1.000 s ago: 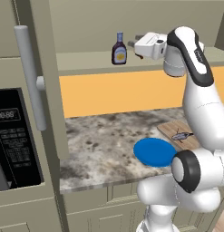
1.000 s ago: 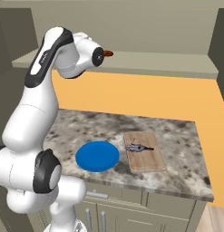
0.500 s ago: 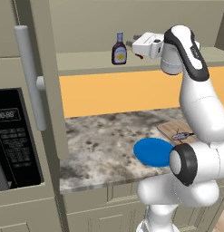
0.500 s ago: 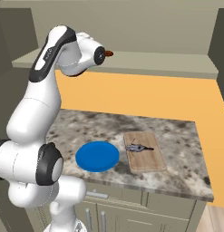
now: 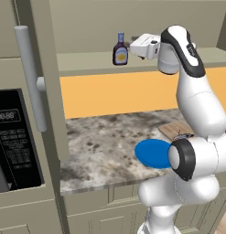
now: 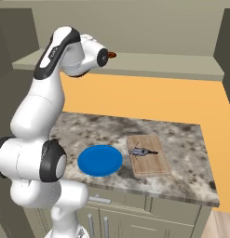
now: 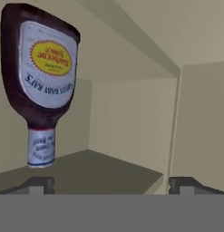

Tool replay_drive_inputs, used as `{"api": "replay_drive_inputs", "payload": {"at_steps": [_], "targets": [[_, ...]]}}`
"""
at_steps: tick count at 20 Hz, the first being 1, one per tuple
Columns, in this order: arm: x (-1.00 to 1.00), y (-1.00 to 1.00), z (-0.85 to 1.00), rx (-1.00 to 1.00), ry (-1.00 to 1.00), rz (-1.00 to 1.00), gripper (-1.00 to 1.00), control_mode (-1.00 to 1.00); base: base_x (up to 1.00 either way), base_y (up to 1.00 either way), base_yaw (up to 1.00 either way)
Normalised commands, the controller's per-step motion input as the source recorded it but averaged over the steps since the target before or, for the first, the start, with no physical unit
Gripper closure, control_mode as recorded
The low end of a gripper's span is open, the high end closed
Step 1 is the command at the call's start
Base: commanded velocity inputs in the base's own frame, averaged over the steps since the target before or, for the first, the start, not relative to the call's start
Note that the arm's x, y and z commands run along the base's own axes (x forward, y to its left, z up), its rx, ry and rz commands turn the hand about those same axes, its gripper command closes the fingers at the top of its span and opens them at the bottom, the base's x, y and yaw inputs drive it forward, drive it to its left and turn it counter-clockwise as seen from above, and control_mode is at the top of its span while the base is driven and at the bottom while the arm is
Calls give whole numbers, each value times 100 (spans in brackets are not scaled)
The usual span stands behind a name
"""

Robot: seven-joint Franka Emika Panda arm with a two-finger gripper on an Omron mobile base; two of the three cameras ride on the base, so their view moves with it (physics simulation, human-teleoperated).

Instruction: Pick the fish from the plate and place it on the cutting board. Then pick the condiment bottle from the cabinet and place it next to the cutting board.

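Observation:
The dark brown condiment bottle (image 5: 120,49) stands on the recessed shelf of the cabinet (image 5: 87,61). My gripper (image 5: 131,47) hovers just to its right at shelf height, open and holding nothing. The hand view is rolled, so the condiment bottle (image 7: 43,68) appears upside down, left of the gap and over the left fingertip (image 7: 38,183); the gripper (image 7: 112,185) points past it into the shelf. The fish (image 6: 140,151) lies on the cutting board (image 6: 151,162). Beside the board, the blue plate (image 6: 100,160) is bare.
A tall unit with a grey bar handle (image 5: 29,77) and a black microwave (image 5: 13,137) stand at the left. The speckled counter (image 5: 105,137) runs under an orange wall panel (image 5: 110,93). A small dark lump (image 6: 213,186) sits near the counter's right front corner.
My hand has edged a little left along the shelf toward the condiment bottle, jaws still wide. The fish, board and plate have not moved.

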Motion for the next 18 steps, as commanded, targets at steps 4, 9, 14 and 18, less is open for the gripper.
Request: {"api": "replay_drive_inputs", "payload": {"at_steps": [4,9,14,18], "targets": [[29,1,0,2,0,0,-100,-100,0,0,0],[27,0,-1,2,0,0,-100,-100,0,0,0],[29,0,-4,2,0,0,-100,-100,0,0,0],[25,1,-1,1,0,0,-100,-100,0,0,0]]}}
